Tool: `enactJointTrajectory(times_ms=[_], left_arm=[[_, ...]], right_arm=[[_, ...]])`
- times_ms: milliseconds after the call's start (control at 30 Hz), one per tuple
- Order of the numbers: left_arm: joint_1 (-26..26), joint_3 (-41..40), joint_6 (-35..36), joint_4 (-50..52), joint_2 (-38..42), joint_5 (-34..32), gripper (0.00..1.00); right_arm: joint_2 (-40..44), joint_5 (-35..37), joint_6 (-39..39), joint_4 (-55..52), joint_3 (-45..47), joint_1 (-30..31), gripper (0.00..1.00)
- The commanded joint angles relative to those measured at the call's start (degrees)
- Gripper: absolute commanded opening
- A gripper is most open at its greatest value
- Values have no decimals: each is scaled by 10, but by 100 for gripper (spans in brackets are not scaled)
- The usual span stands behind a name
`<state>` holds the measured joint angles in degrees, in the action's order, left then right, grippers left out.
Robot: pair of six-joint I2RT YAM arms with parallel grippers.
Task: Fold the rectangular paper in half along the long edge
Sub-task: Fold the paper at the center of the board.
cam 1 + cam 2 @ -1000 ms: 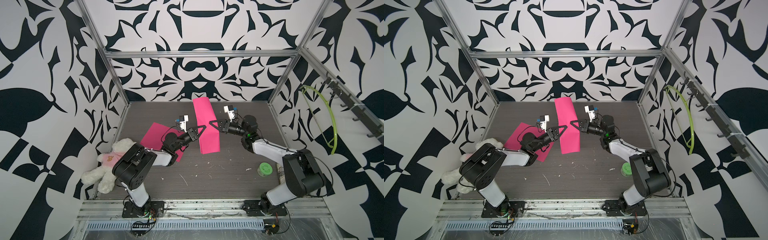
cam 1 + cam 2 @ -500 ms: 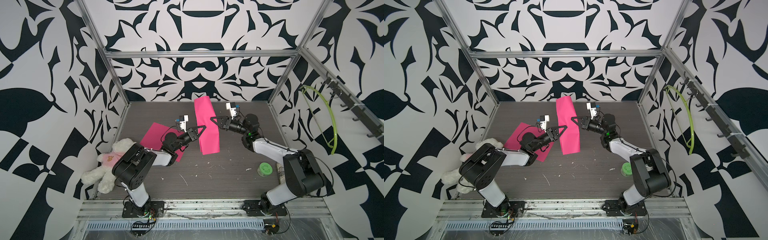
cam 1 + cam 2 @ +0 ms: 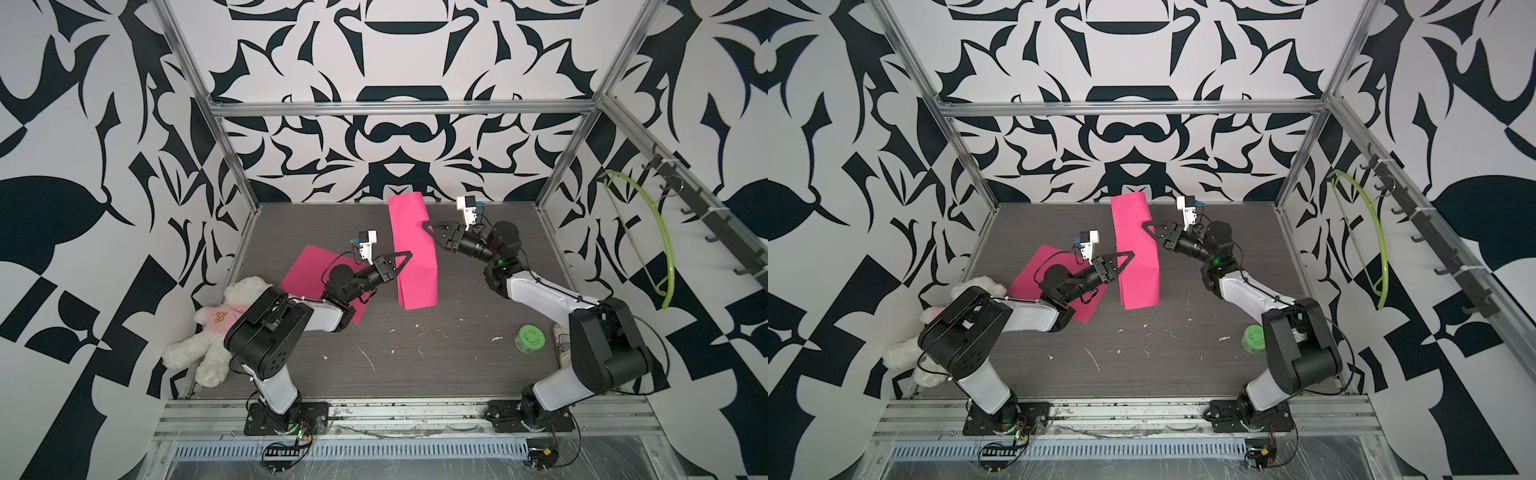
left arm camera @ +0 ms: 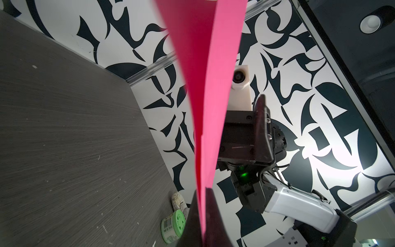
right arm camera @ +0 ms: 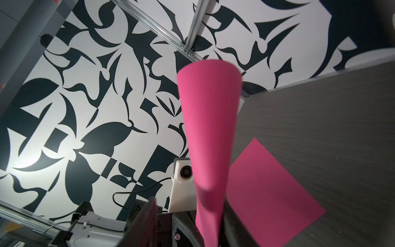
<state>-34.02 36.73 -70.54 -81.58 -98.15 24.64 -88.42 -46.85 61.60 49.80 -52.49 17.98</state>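
L gripper (image 3: 406, 254) pinches paper (image 3: 417, 274), spare sheet (image 3: 306, 270) nearby

Both arms reach toward each other, wrists raised — left gripper (image 3: 408, 253) clamped tight; right gripper (image 3: 427, 227) jaws parted.

Our left pincer (image 4: 202, 192) is clamped on the pink paper (image 4: 205, 85), with its two dark fingers (image 4: 192, 222) pressed to either side of the sheet. The paper runs away from the grip in two layers that lie together at the fingers and spread apart farther out. Behind it we see the right pincer (image 4: 239, 128), one finger standing clear of the sheet. A green tub (image 4: 174, 224) rests on the gray surface (image 4: 64, 149), a pale crackle-patterned object (image 4: 178, 200) just beside it.
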Motion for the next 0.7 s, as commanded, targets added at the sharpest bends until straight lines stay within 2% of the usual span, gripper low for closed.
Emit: enactJointTrajectory(times_ms=[0,33,67,133,167,233,267,300,333,400,433,500,533,567,600,667], left_arm=[[2,-6,3,-9,-5,9,0],[3,-8,4,-9,-5,9,0],[3,-7,4,-9,-5,10,0],[2,-6,4,-9,-6,11,0],[2,-6,4,-9,-6,11,0],[2,-5,4,-9,-8,12,0],[2,-5,4,-9,-8,12,0],[2,-6,4,-9,-8,12,0],[2,-7,4,-9,-8,12,0],[2,-7,4,-9,-8,12,0],[3,-8,4,-9,-7,12,0],[2,-9,5,-9,-7,12,0],[2,-10,5,-9,-7,11,0],[2,-11,5,-9,-7,11,0],[3,-11,5,-9,-7,11,0],[2,-12,5,-9,-8,10,0]], right_arm=[[9,8,-1,20,-33,-3,0],[6,7,2,21,-37,-2,0],[5,9,4,20,-41,-2,6],[0,11,7,17,-49,-2,39],[-2,11,7,16,-53,-3,49],[-8,11,7,17,-60,-2,54],[-11,10,9,17,-64,-2,49],[-13,9,10,17,-67,-3,30],[-16,10,11,18,-70,-2,3],[-20,12,11,18,-74,-2,0],[-22,11,12,17,-77,-2,5],[-27,17,15,19,-81,-2,34],[-29,20,15,18,-84,-3,41],[-33,21,15,19,-88,-2,42],[-36,21,15,19,-92,-2,37],[-42,21,19,23,-98,-2,0]])
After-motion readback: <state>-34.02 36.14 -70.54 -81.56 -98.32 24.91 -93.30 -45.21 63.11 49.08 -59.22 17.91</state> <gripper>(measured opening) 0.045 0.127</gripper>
